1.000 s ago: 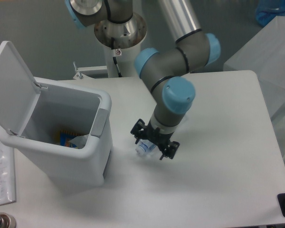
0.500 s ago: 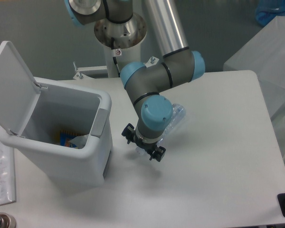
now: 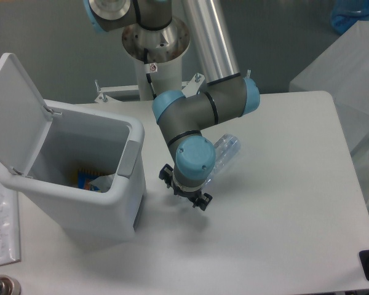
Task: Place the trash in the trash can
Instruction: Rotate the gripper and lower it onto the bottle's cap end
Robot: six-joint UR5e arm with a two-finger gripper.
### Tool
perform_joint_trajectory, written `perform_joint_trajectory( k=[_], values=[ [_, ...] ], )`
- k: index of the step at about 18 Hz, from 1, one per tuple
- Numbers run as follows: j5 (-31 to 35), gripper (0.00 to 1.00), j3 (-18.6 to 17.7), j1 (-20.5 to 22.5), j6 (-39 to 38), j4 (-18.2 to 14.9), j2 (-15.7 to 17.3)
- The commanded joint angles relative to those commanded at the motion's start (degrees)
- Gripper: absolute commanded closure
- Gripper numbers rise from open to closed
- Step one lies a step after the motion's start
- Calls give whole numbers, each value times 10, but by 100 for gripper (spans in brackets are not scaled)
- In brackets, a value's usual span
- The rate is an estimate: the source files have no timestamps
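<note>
Open by the bottle [image 3: 223, 153], the hand [image 3: 184, 192] hangs beside the trash can [image 3: 104, 196].

Bottle [image 3: 224, 150] mostly covered by the arm's wrist [image 3: 194, 163] at its 8 o'clock end; label not readable. Jaws under the wrist parted. Bin [image 3: 80, 196] contents at 6 o'clock half hidden by the front wall, only blue, orange and white scraps showing. Lid [image 3: 15, 110] cut by the left edge. Desk [image 3: 283, 233] clipped at bottom.
</note>
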Motion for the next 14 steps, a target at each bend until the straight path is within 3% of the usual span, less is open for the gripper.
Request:
perform_joint_trajectory(
  k=[4,9,14],
  values=[
    [-1,81,3,0,-3,0,3],
    [-6,90,11,1,-14,1,6],
    [-31,96,56,9,-16,1,6]
  ],
)
